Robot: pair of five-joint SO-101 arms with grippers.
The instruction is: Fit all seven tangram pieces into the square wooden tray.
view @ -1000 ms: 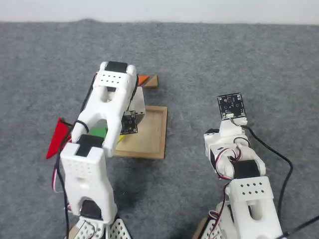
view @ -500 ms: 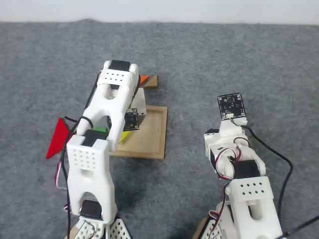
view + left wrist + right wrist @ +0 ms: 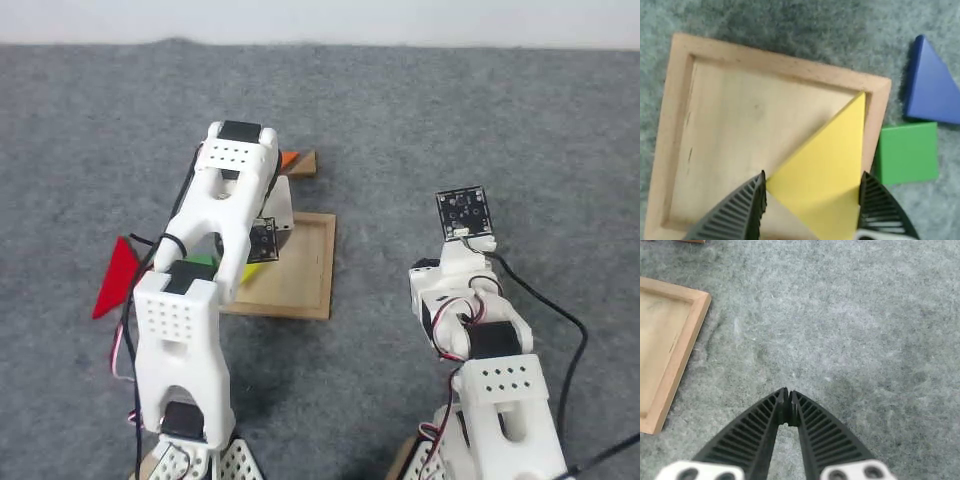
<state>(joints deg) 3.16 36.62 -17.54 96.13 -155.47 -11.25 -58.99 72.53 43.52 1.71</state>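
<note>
We see a grey carpet (image 3: 450, 120) covering the whole table, with the left arm (image 3: 225, 200) stretched out over the square wooden tray (image 3: 780, 62) and the right arm (image 3: 470, 330) folded back beside it. The left gripper (image 3: 811, 176) hangs above the tray, its fingers grasping the yellow triangle (image 3: 835, 150) by one corner and the long edge opposite. One tip of the triangle reaches a tray corner, and part of it covers the rim. Just outside that rim, on the carpet, lie the blue triangle (image 3: 932, 90) and the green square (image 3: 907, 152), close together. The red triangle (image 3: 115, 275) lies on the outer side of the left arm, apart from the tray. A small orange piece (image 3: 288, 158) sits beyond the tray's far edge. The right gripper (image 3: 789, 400) is clenched on nothing, over bare carpet near the tray's side.
</note>
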